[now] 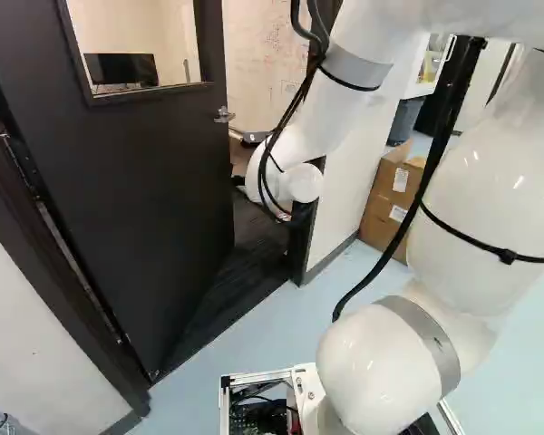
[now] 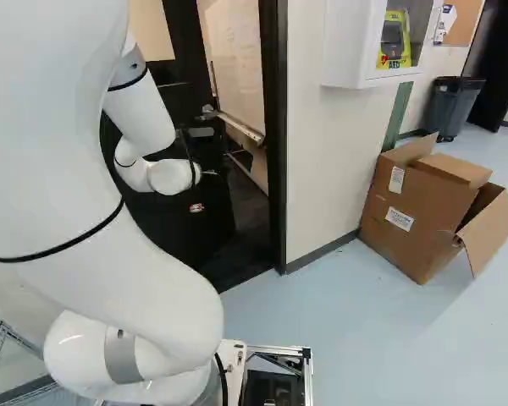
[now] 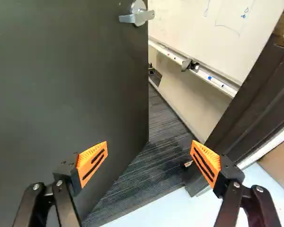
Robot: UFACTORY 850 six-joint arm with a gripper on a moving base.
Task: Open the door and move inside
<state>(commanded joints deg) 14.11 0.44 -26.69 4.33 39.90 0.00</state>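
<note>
Hand (image 2: 196,207): wide open, gripping nothing
Door (image 1: 136,172): ajar, beside one finger
Door frame (image 3: 246,109): near the other finger
Whiteboard (image 3: 217,23): beyond the doorway
Cardboard boxes (image 2: 419,211): by the wall

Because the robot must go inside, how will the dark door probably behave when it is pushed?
The dark door should swing rather than tip, since it stands ajar in its frame. It looks flat and stiff, so it probably will not bend. Its broad face suggests some weight.

orange pads (image 3: 92,163) wide apart; dk door (image 3: 61,85) ajar w/ handle (image 3: 137,17); whiteboard (image 3: 203,33) beyond
</note>
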